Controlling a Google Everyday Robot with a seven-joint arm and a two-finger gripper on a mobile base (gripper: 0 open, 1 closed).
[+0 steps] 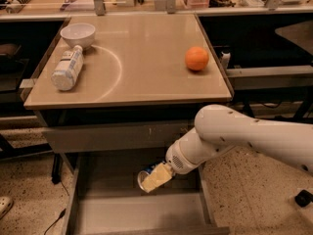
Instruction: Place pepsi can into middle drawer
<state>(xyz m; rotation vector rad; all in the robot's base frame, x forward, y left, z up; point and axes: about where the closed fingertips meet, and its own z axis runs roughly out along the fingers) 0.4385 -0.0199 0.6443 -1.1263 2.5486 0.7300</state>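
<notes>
The pepsi can [145, 176], blue with a silver end facing me, is held sideways in my gripper [152, 178], whose pale fingers [157, 177] are shut on it. The can hangs just above the floor of the open middle drawer [142, 212], a wide shallow grey metal tray pulled out below the table. My white arm [244, 138] reaches in from the right. Most of the can is hidden by the fingers.
The tan tabletop [142, 72] carries a white bowl [77, 34], a white bottle [67, 68] lying down and an orange [196, 58]. A closed grey drawer front [112, 136] sits above the open drawer. Speckled floor lies on both sides.
</notes>
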